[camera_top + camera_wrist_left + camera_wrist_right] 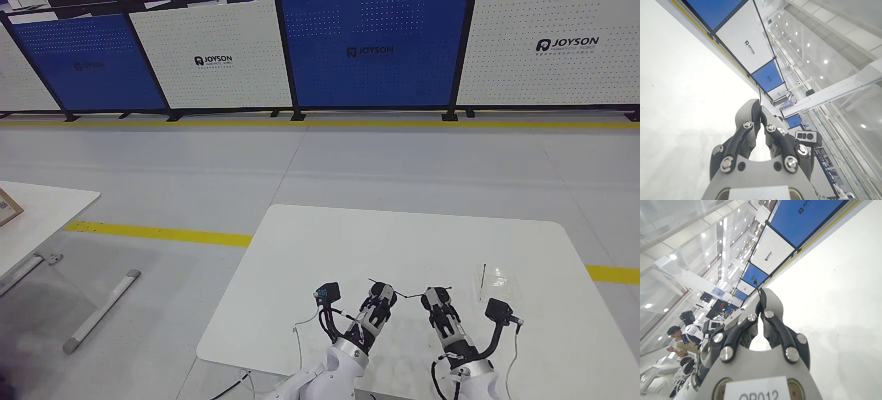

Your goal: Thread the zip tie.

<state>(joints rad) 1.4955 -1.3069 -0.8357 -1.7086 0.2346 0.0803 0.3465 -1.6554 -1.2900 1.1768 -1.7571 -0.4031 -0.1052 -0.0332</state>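
The left gripper, low in the centre of its wrist view, has its jaws pressed together on a thin black zip tie. The tie's free length rises a short way above the fingertips and bends slightly. The right gripper is likewise clamped shut on a black strip. A short stub of that strip stands up past the fingertips and ends in the square head. Nothing passes through the head's slot as far as the wrist view shows.

In the top view the two grippers sit low in the frame, the left one left of the right one, near each other. A fine dark line crosses the gap between them. I cannot tell whether it is a single tie held at both ends.

Around them is the white table. Just right of the right gripper lie a clear packet and another thin dark strip.

By my reading, the picking up and gripping are done and the two ends are close together. Left to do: line the tail up with the head's slot, push it through and draw it along.
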